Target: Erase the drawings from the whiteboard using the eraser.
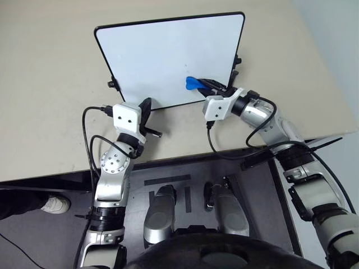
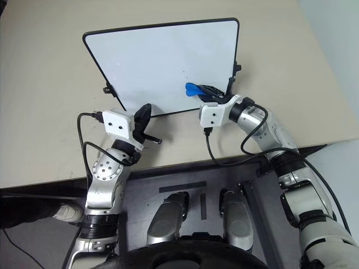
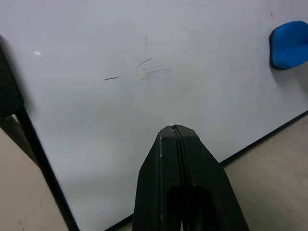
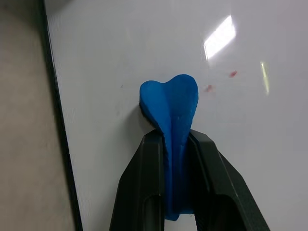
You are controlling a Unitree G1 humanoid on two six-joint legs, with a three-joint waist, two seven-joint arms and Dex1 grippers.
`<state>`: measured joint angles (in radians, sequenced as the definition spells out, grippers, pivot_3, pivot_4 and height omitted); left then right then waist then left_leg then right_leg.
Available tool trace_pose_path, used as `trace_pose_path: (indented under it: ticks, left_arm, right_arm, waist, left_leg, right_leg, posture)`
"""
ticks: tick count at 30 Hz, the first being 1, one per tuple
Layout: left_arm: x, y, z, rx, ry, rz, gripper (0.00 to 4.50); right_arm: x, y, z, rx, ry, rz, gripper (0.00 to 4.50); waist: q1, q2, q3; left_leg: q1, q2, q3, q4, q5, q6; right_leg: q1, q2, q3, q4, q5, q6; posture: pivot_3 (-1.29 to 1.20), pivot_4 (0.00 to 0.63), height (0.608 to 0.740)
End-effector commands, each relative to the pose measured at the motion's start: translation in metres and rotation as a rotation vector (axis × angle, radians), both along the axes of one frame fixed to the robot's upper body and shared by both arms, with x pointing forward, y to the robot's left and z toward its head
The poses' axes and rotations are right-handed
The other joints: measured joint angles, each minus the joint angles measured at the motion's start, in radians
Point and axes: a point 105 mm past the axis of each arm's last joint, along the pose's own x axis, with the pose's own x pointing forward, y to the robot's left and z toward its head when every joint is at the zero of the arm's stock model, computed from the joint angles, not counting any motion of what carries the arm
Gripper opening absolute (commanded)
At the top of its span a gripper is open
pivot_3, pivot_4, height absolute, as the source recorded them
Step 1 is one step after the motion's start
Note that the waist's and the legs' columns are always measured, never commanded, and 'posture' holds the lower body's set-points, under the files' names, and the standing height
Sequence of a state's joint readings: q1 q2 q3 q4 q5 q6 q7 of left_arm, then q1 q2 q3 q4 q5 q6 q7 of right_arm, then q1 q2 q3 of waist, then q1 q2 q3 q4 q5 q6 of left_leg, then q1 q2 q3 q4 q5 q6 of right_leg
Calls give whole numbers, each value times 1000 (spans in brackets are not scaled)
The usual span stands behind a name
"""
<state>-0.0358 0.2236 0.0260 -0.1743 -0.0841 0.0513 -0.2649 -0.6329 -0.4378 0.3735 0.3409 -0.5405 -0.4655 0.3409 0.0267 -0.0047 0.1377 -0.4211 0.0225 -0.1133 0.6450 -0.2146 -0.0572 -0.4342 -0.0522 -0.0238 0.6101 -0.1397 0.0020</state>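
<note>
Eraser [image 4: 169,103] pinched between the closed fingers of the right pincer [image 4: 176,144], blue tip against the whiteboard [image 1: 162,56] near its right edge. Drawings nearly gone: two faint red specks [image 4: 208,88] remain just beside the tip, and a few thin dark strokes further left.

Risks, as I judge them: the eraser is gripped edge-on, so a hard sweep could twist it loose. The board stands tilted, and pressing too firmly might push it back or tip it. A wide stroke could also run off the frame by the side knob [image 1: 238,59].

Left pincer [image 3: 175,132] shut, empty, idle just off the board's lower edge, clear of the work. Beige tabletop [image 1: 50,84] around the board bare; nothing blocks the stroke.
</note>
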Motion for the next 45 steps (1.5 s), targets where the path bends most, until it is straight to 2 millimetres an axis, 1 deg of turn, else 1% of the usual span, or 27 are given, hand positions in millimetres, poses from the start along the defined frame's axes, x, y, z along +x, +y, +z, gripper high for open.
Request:
trace_pose_path:
  ticks: [1, 4, 8, 13, 15, 19, 22, 27, 29, 32, 37, 41, 45]
  left_arm:
    - [1, -3, 9, 1, -37, -21, 0]
    - [1, -4, 9, 3, -38, -26, 0]
    - [2, -5, 10, 5, -39, -31, 0]
    - [2, -5, 10, 6, -41, -31, 0]
    - [2, -4, 10, 6, -41, -29, 0]
    - [1, -4, 10, 6, -42, -27, 0]
    - [1, -4, 10, 6, -41, -24, 0]
    - [1, -3, 10, 6, -41, -25, 0]
    - [1, -4, 10, 7, -41, -27, 0]
    - [2, -4, 10, 7, -41, -31, 0]
    - [3, -5, 10, 8, -41, -36, 0]
    - [3, -5, 10, 6, -41, -34, 0]
    - [2, -5, 10, 5, -41, -31, 0]
  right_arm:
    - [-1, 2, 22, 42, -59, 7, 380]
    - [-1, 6, 29, 60, -77, 13, 380]
    - [2, 15, 48, 98, -122, 21, 380]
    - [5, 17, 61, 125, -158, 12, 380]
    - [5, 17, 62, 124, -157, 9, 380]
    - [4, 15, 47, 83, -102, 8, 380]
    - [0, 9, 29, 50, -42, 3, 380]
    - [-3, 1, 18, 28, -1, -18, 380]
    - [-3, 1, 18, 26, 2, -21, 380]
    - [-1, 2, 23, 35, -12, -22, 380]
    - [4, 10, 41, 65, -60, -18, 380]
    - [6, 14, 51, 76, -75, -13, 380]
    - [7, 14, 53, 88, -67, -11, 380]
  waist:
    - [-1, 0, 0]
    - [-1, 0, 0]
    - [-3, 0, 0]
    - [-3, 0, 0]
    - [-1, 0, 0]
    - [-1, 0, 0]
    - [1, 0, 0]
    - [0, 0, 0]
    - [0, 0, 0]
    - [0, 0, 0]
    - [-3, 0, 0]
    - [-3, 0, 0]
    - [-2, 0, 0]
  left_leg:
    - [0, 0, 0, 0, 0, 0]
    - [0, 0, 0, 0, 0, 0]
    - [0, 0, 0, 0, 0, 0]
    - [0, 0, 0, 0, 0, 0]
    - [0, 0, 0, 0, 0, 0]
    - [0, 0, 1, 0, 0, 0]
    - [0, 0, 1, 0, 0, 0]
    - [0, 0, 1, 0, 0, 0]
    - [0, 0, 1, 0, 0, 0]
    - [0, 1, 1, 0, 0, 0]
    - [0, 1, 2, 0, 1, 2]
    - [0, 1, 2, 0, 1, 2]
    - [0, 1, 2, 0, 1, 2]
  right_leg:
    - [0, 0, 0, 0, 0, 0]
    - [0, 0, 0, 0, 0, 0]
    - [0, 0, 0, 0, 0, 0]
    - [0, 0, 0, 0, 0, 0]
    - [0, 0, 0, 0, 0, 0]
    - [0, 0, 0, 0, 0, 0]
    - [0, 0, 0, 0, 0, 0]
    - [0, 0, 0, 0, 0, 0]
    - [0, 0, 0, 0, 0, 0]
    - [0, 0, 0, 0, 0, 0]
    - [0, 0, 0, 0, 0, 0]
    - [0, 0, 0, 0, 0, 0]
    - [0, 0, 0, 0, 0, 0]
  posture:
    - [0, 150, 740]
    - [0, 150, 740]
    - [0, 150, 740]
    - [0, 150, 740]
    - [0, 150, 740]
    - [0, 150, 740]
    - [0, 150, 740]
    - [0, 150, 740]
    - [0, 150, 740]
    - [0, 150, 740]
    - [0, 150, 740]
    - [0, 150, 740]
    - [0, 150, 740]
